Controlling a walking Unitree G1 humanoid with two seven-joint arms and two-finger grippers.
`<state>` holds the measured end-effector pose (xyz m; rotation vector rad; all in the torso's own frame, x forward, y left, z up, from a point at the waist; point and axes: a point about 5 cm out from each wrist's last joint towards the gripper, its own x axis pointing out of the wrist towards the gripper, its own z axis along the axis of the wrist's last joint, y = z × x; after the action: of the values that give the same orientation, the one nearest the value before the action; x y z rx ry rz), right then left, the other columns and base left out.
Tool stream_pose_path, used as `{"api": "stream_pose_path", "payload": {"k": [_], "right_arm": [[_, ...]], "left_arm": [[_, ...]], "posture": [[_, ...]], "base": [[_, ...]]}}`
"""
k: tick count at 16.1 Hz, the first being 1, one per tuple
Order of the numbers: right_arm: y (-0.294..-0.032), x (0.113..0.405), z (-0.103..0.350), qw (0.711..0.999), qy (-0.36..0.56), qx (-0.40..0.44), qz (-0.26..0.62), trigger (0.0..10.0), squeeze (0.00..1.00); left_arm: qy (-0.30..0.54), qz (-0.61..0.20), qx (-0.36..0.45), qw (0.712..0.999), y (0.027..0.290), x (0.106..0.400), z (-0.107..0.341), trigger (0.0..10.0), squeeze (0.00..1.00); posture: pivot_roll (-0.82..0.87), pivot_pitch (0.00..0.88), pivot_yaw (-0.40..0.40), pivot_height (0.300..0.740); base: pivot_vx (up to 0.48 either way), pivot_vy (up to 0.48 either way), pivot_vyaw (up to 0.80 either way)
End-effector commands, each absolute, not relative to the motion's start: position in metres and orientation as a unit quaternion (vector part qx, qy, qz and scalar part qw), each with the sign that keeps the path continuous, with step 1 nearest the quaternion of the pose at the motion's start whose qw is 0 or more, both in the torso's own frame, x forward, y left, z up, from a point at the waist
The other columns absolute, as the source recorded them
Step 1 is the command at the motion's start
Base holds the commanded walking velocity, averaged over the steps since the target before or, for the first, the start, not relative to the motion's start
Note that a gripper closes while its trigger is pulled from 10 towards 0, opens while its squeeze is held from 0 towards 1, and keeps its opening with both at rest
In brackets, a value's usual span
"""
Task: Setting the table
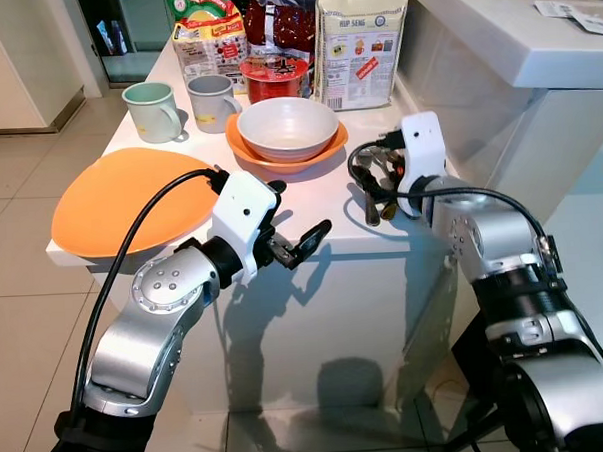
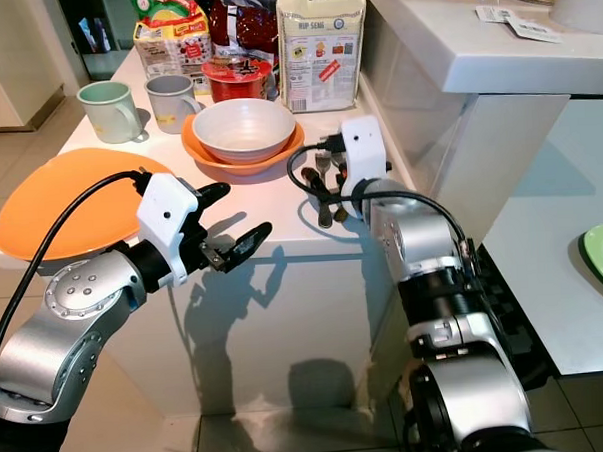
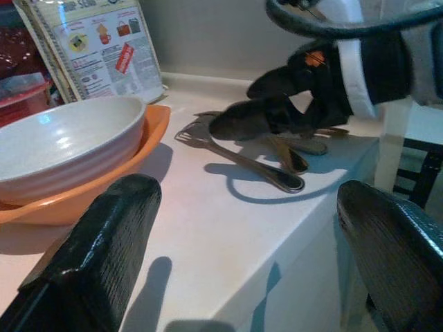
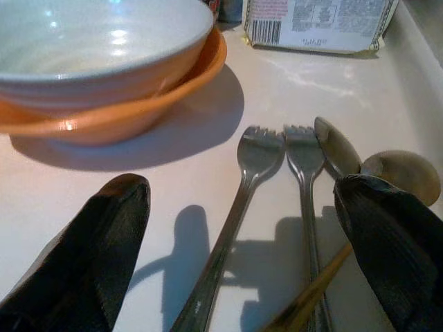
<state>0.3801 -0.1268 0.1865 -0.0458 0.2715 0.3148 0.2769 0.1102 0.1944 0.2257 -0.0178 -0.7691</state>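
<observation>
A pile of cutlery (image 4: 259,149), two forks and spoons, lies near the right edge of the white table (image 1: 311,211). My right gripper (image 4: 241,187) hovers low over it, open, one finger on each side of the forks. It is also seen as the right gripper (image 1: 373,191). My left gripper (image 1: 296,214) is open at the table's front edge, holding nothing and pointing toward the cutlery (image 3: 270,173). A white bowl (image 1: 287,127) sits in an orange bowl (image 1: 279,159) mid-table. A large orange plate (image 1: 125,199) lies at the front left.
Two mugs, pale green (image 1: 153,111) and grey (image 1: 212,101), stand behind the plate. A red tub (image 1: 273,77) and food packets (image 1: 360,38) line the back. A white counter (image 1: 513,37) rises to the right. Tiled floor surrounds the table.
</observation>
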Motion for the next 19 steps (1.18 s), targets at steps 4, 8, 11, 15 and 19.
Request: {"api": "stream_pose_path", "payload": {"k": [4,8,11,15,19], "right_arm": [[-0.119,0.384,0.184,0.970,0.161,0.019,0.181,10.0,0.00],[-0.110,0.381,0.176,0.963,0.181,0.032,0.198,10.0,0.00],[-0.113,0.381,0.165,0.965,0.190,0.034,0.177,10.0,0.00],[-0.107,0.389,0.167,0.968,0.189,0.028,0.162,10.0,0.00],[-0.101,0.388,0.153,0.960,0.226,0.029,0.162,10.0,0.00]], "left_arm": [[-0.004,-0.379,0.106,0.919,0.110,0.274,0.196,10.0,0.00],[0.004,-0.371,0.100,0.923,0.110,0.271,0.191,10.0,0.00],[0.011,-0.372,0.098,0.923,0.106,0.270,0.185,10.0,0.00],[0.006,-0.372,0.095,0.923,0.103,0.273,0.188,10.0,0.00],[0.020,-0.367,0.105,0.924,0.108,0.272,0.184,10.0,0.00]], "posture": [[0.03,0.000,-0.029,0.740],[0.03,0.000,-0.038,0.740],[0.01,0.000,-0.037,0.740],[0.02,0.000,-0.042,0.740],[0.04,0.000,-0.048,0.740]], "base": [[0.000,0.000,0.00],[0.000,0.000,0.00],[0.000,0.000,0.00],[0.000,0.000,0.00],[0.000,0.000,0.00]]}}
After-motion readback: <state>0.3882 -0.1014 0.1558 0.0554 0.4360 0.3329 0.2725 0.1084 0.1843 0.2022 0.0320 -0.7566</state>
